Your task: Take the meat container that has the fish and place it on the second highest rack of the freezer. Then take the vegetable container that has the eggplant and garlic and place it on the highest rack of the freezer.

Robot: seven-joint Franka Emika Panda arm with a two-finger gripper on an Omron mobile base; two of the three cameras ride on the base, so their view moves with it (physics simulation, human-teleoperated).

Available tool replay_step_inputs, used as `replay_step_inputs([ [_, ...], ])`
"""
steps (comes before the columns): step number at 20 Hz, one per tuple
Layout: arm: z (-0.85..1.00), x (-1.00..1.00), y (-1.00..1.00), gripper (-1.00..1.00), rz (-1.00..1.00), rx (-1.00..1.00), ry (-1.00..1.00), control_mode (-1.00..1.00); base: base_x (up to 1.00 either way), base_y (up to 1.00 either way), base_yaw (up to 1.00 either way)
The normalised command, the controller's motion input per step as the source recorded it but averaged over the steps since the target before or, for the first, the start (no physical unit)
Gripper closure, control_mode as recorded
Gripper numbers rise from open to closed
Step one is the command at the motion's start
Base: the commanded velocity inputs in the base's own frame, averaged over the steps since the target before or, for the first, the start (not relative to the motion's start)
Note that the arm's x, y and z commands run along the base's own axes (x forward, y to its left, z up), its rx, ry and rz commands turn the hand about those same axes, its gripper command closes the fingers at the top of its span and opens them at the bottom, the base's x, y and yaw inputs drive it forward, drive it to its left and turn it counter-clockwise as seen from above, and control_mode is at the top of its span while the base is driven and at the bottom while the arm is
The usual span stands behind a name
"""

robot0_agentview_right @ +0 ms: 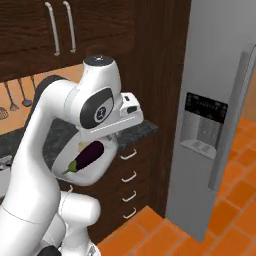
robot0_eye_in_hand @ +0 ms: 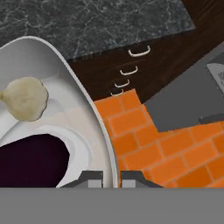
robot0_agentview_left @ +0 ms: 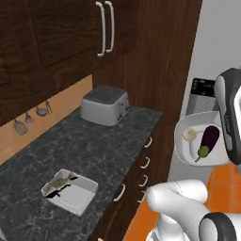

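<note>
Freezer [robot0_agentview_right: 220,115] door closed (handle side facing out) — blocks the racks; orange floor [robot0_agentview_right: 165,225] open at 5 o'clock of the arm.

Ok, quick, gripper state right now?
Gripper: closed on the rim of the vegetable container, carrying the eggplant and garlic.

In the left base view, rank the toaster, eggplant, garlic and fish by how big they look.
Largest to smallest, as they appear:
1. toaster
2. eggplant
3. fish, close to the eggplant in length, partly hidden by its tray's wall, so these two are unsure
4. garlic
The eggplant sits nearer the camera, which inflates it.
</note>
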Motion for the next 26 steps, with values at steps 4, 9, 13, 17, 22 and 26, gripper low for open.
replay_step_inputs([
  [4, 0.00, 0.00, 0.00, 1.00, 0.00, 0.00, 0.00, 1.00, 0.00, -0.43, -0.54],
  [9, 0.00, 0.00, 0.00, 1.00, 0.00, 0.00, 0.00, 1.00, 0.00, -0.75, -0.35],
  [13, 0.00, 0.00, 0.00, 1.00, 0.00, 0.00, 0.00, 1.00, 0.02, -0.88, -0.26],
  [17, 0.00, 0.00, 0.00, 1.00, 0.00, 0.00, 0.00, 1.00, 0.36, -0.49, -0.18],
  [22, 0.00, 0.00, 0.00, 1.00, 0.00, 0.00, 0.00, 1.00, 0.61, -0.31, -0.15],
  [26, 0.00, 0.00, 0.00, 1.00, 0.00, 0.00, 0.00, 1.00, 0.36, -0.82, -0.02],
])
